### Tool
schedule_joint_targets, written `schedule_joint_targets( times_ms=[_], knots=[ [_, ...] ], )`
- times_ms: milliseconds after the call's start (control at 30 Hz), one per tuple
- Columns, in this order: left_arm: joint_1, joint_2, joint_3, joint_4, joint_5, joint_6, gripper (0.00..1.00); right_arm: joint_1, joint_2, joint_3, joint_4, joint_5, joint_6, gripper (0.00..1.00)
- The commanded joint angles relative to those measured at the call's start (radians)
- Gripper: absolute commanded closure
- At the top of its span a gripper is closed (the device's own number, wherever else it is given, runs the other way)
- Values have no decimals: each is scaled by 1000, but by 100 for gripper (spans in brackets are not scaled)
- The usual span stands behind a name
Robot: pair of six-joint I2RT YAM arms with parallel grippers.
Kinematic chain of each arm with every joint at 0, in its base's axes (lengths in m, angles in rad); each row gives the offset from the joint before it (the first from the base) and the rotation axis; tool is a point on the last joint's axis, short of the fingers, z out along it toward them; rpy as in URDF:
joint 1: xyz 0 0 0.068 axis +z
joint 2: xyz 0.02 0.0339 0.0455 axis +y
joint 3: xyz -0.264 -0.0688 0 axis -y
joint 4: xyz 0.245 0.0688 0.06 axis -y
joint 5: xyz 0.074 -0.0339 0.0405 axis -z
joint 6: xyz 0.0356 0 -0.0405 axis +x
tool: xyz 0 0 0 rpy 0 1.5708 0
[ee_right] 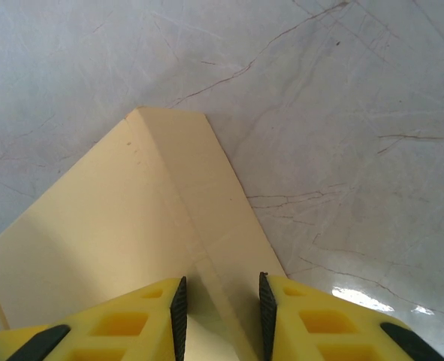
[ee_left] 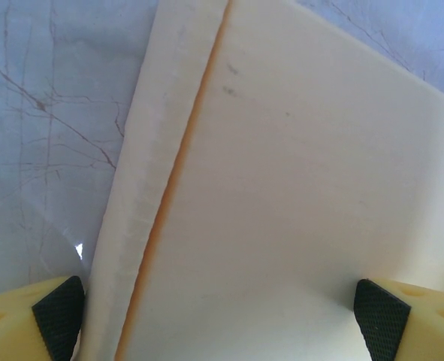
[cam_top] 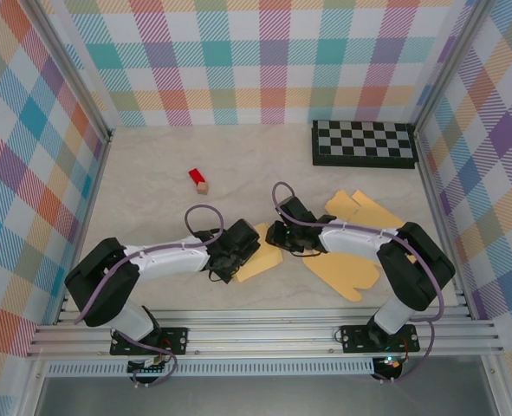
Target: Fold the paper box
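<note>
The paper box (cam_top: pixel 346 270) is a flat, pale yellow cut-out lying on the marble table between the two arms. My left gripper (cam_top: pixel 243 251) hovers over its left panel (cam_top: pixel 262 260). In the left wrist view the jaws stand wide apart, so the left gripper (ee_left: pixel 222 320) is open, with the cream panel (ee_left: pixel 304 188) and an orange-edged crease (ee_left: pixel 178 173) under it. My right gripper (cam_top: pixel 281 234) is at the panel's upper right edge. The right gripper (ee_right: pixel 222 320) is closing, its fingers straddling a narrow folded flap (ee_right: pixel 199 195) without pinching it.
A black-and-white chequered board (cam_top: pixel 364 143) lies at the back right. A small red block (cam_top: pixel 197 178) sits on the table, back left of centre. Plaid walls close in three sides, and aluminium rails (cam_top: pixel 264 334) run along the near edge.
</note>
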Motion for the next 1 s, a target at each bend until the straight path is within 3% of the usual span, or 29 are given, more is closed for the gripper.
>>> schedule_joint_targets(
  times_ms=[0, 367, 600, 967],
  knots=[
    [-9, 36, 45, 48, -55, -75, 7, 48, -14, -38, -45, -84, 49, 69],
    [-10, 63, 6, 62, -171, -143, 12, 85, -7, -59, -16, -91, 74, 73],
    [-8, 75, 20, -1, -275, -63, 17, 93, -5, -66, -39, -62, 43, 73],
    [11, 105, -24, 14, -300, -74, 20, 92, -64, -45, -97, -29, -27, 67]
  ],
)
